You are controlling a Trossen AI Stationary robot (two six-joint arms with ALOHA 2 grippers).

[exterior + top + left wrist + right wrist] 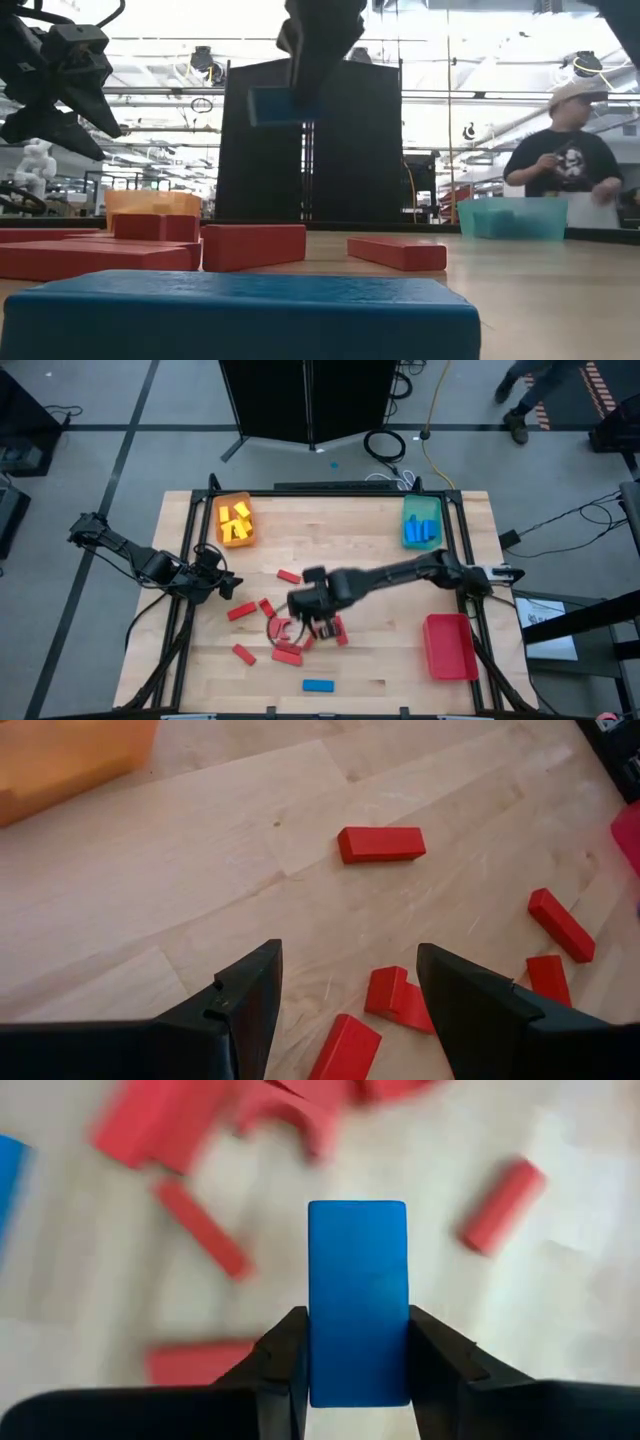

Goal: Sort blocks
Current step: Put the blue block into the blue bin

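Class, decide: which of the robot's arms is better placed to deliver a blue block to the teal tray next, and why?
The right. Its gripper is shut on a blue block, lifted above the table. The left gripper hangs open and empty, farther from the teal tray.

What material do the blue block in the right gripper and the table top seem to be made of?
The blue block, clamped in the right gripper, looks like painted wood or hard plastic: flat matte colour, crisp edges, no grain visible, so I cannot say which. The table top looks like light wood planks with a smooth finish: grain lines and plank seams show.
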